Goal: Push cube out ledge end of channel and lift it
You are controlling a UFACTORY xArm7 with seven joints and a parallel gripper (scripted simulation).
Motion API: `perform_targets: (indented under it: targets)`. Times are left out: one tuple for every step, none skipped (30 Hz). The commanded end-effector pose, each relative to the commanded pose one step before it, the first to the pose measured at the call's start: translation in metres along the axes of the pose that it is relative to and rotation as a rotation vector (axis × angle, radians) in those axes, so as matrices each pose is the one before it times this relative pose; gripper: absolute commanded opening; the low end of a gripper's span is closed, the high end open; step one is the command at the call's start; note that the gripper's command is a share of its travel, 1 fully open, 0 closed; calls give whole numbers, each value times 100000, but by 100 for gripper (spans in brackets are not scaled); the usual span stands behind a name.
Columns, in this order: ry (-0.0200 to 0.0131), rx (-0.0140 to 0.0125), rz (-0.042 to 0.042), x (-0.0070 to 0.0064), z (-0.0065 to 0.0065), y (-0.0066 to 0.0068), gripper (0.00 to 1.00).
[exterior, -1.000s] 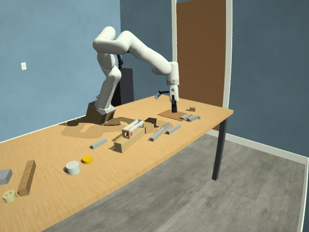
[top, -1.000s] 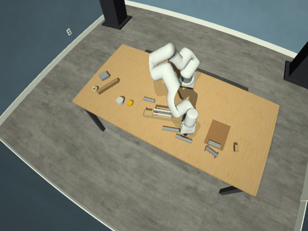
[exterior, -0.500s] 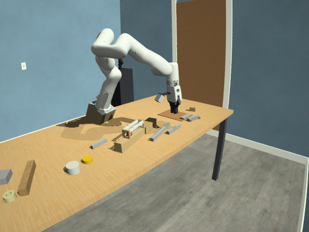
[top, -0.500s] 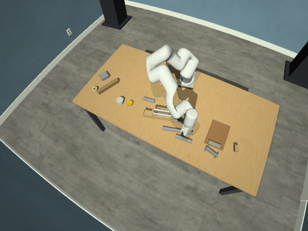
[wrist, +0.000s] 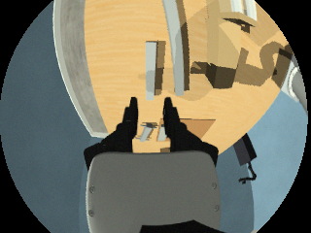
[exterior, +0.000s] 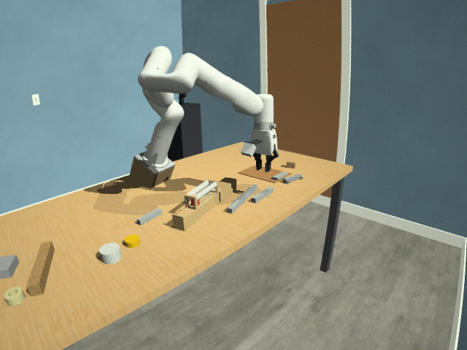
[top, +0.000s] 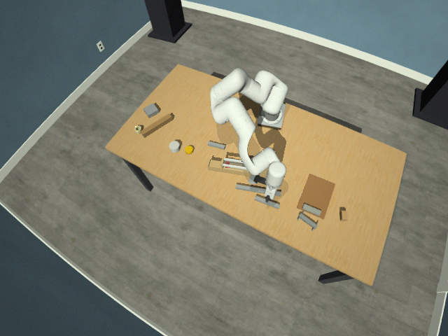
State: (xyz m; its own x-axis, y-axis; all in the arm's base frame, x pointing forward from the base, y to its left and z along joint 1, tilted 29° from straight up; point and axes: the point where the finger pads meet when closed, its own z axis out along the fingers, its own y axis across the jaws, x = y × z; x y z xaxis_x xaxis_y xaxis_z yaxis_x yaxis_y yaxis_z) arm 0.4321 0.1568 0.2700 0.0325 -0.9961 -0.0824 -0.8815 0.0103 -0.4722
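The wooden channel (top: 221, 166) (exterior: 193, 214) with white top rails lies mid-table. The red cube (top: 227, 165) (exterior: 195, 202) sits inside it under the rails. A low wooden ledge (top: 215, 164) (exterior: 184, 221) sticks out of one end. My gripper (top: 268, 196) (exterior: 263, 167) (wrist: 151, 105) points down, partly open and empty, well above the table. It hangs over a short grey bar (exterior: 262, 195) (wrist: 151, 68), right of the channel. A longer grey bar (top: 249, 187) (exterior: 241, 198) (wrist: 174, 39) lies between that bar and the channel.
A brown mat (top: 318, 190) (exterior: 253, 173), two grey pieces (top: 311, 209) (exterior: 279, 175) and a small wooden block (top: 343, 213) lie to the right. To the left are a grey bar (top: 216, 145), yellow disc (top: 188, 149), grey cylinder (top: 174, 146), wooden beam (top: 157, 124), grey block (top: 151, 110) and ring (top: 137, 129).
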Motion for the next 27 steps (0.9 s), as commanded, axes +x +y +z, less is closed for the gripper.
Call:
perform_targets:
  targets:
    - [-93,-110,-420,-56,-106,-99,38]
    - [0,0,0,0,0,0,38]
    - [0,0,0,0,0,0,38]
    - [0,0,0,0,0,0,38]
    - [0,0,0,0,0,0,38]
    - [0,0,0,0,0,0,38]
    - [0,0,0,0,0,0,38]
    - [0,0,0,0,0,0,38]
    - [0,0,0,0,0,0,38]
    - [0,0,0,0,0,0,38]
    - [0,0,0,0,0,0,38]
    - [0,0,0,0,0,0,38]
    - [0,0,0,0,0,0,38]
    - [0,0,0,0,0,0,38]
    - [0,0,0,0,0,0,38]
    - [0,0,0,0,0,0,38]
    - [0,0,0,0,8,0,38]
    - [-1,-1,-2,0,54,0,38]
    - [-2,-3,-5,0,134,-1,38]
    - [0,0,0,0,0,0,38]
    - [0,0,0,0,0,0,38]
    - [-3,-5,-9,1,236,0,38]
    - [-1,-1,-1,1,347,-2,38]
    - [0,0,0,1,457,-2,38]
    - [0,0,0,2,556,-2,38]
    - [0,0,0,2,637,-2,38]
    - [-1,-1,1,2,696,-3,38]
